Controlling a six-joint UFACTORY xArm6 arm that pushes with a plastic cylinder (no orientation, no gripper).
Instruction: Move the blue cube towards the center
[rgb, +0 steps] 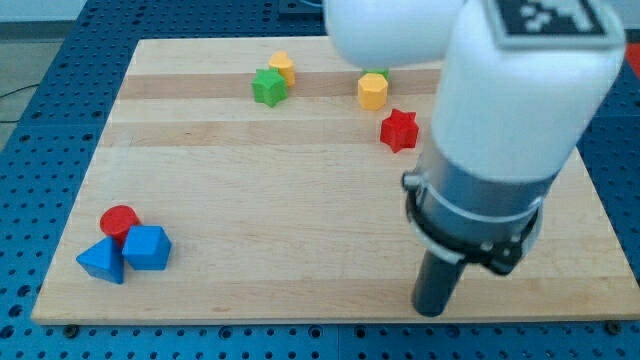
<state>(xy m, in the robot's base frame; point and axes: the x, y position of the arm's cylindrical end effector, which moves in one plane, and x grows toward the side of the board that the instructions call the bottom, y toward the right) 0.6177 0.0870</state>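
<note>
board (300, 220): light wood, on blue perforated bench (40, 120)
lower left: red cylinder (119, 221), blue cube (148, 248), blue wedge-like block (102, 261), all touching
top centre: yellow block (283, 67) touching green star (269, 87)
upper right: yellow hexagonal block (372, 91), red star (399, 130)
bottom right: my tip (430, 308), well apart from blocks

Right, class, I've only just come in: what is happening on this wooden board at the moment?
A white robot arm hangs over the wooden board, its dark rod ending at my tip near the view's bottom right. The tip touches no block. The blue cube it should push toward the centre sits far off at the view's bottom left, bunched with a red cylinder and another blue block. Near the view's top lie a green star, two yellow blocks and a red star.
</note>
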